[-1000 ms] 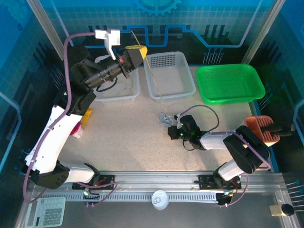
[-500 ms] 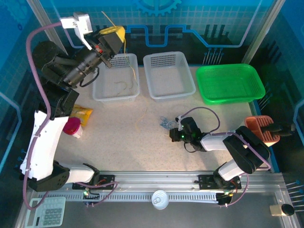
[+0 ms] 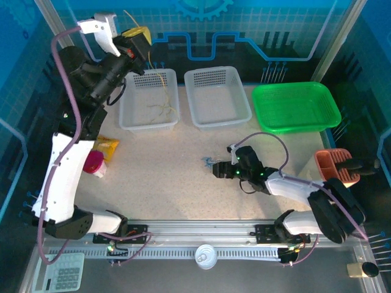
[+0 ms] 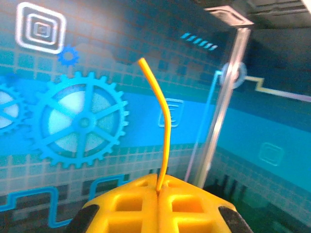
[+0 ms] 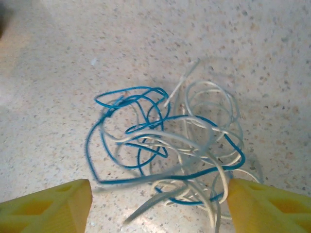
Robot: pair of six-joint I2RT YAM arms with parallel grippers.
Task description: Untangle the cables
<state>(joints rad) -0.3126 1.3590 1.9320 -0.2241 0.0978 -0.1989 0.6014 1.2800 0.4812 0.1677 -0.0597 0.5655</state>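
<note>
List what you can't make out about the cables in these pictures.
1. Top external view: the blue and white tangle is too small to trace which strand crosses which.
2. Right wrist view: its lower loops run off the bottom edge, between the fingers of the open right end effector.
3. Left wrist view: the yellow cable vanishes into the shut left end effector; its lower run is hidden.

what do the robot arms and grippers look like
The left arm and right arm have white shells with black joints and a purple-pink cable looping along each. The left gripper and right gripper carry yellow jaws with moulded square pockets. A green light glows on the right wrist.
</note>
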